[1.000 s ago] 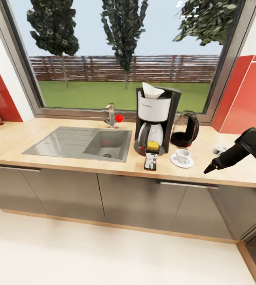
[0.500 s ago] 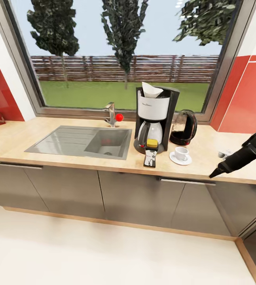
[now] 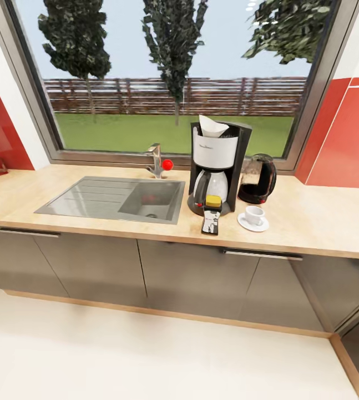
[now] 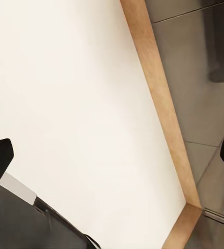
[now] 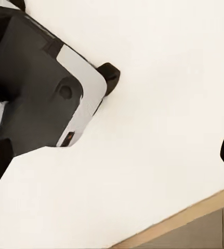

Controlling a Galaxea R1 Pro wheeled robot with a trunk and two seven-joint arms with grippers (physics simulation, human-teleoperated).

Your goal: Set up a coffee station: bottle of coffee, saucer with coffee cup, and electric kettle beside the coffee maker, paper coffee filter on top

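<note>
Left pincer [image 4: 112,155] spread wide and empty, fingertips far apart, aimed down at pale floor [image 4: 65,78] beside the wooden plinth strip [image 4: 158,104] under the grey cabinet fronts [image 4: 205,78]. Right pincer [image 5: 112,158] likewise gaping, holding nothing, pointed at the same floor with the robot's own black-and-white base [image 5: 44,93] close by.

Out on the tabletop [image 3: 323,216], right of frame centre in the head view: the coffee maker [image 3: 215,166] upright, with the paper coffee filter [image 3: 212,126] poking up white from its top. Just below it in the frame, touching or nearly touching its foot, the bottle of coffee [image 3: 211,219], standing upright with the yellow lid on top. To the right, the saucer [image 3: 253,226] just beside the coffee maker, carrying the coffee cup [image 3: 254,214]. Above that in the frame, the electric kettle [image 3: 258,179] close against the machine's right flank. Left of centre, the steel sink [image 3: 112,200] and tap [image 3: 156,161] below the window.

Looks like the closing step: every item gathered round the machine, both arms hanging clear. The bottle too is standing, not toppled. Nothing left but to stay clear.
</note>
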